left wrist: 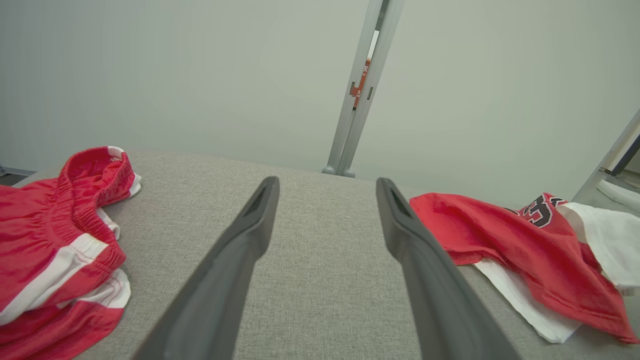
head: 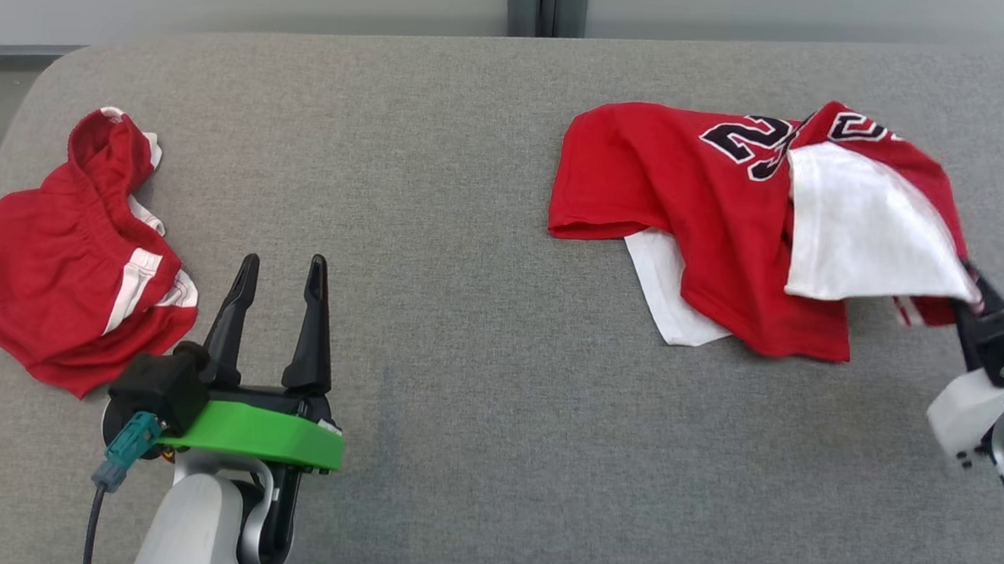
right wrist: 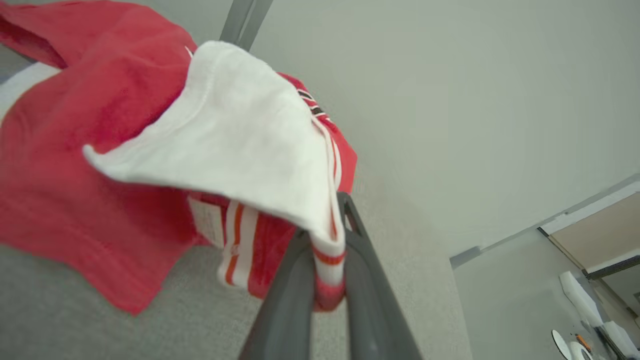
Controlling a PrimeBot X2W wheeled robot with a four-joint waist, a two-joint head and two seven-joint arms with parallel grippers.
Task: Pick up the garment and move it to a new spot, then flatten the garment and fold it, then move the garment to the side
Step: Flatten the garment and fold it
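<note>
The garment (head: 693, 180), a red jersey with dark numbers and a white inside, lies crumpled at the right of the grey padded surface (head: 466, 331). My right gripper (head: 972, 281) is shut on its striped hem at the near right corner, and that corner is lifted off the surface. In the right wrist view the garment (right wrist: 75, 150) hangs leftward from the right gripper (right wrist: 324, 220), its trim pinched between the fingers. My left gripper (head: 283, 260) is open at the lower left with nothing in it. The left wrist view shows the left gripper (left wrist: 326, 181) wide apart and the garment (left wrist: 500, 235) to its right.
Red shorts (head: 62, 271) with white stripes lie bunched at the left edge, just left of my left gripper; the shorts (left wrist: 50, 240) also appear in the left wrist view. The surface has a rounded far-left corner. A pale wall and a metal post (left wrist: 357, 90) stand behind it.
</note>
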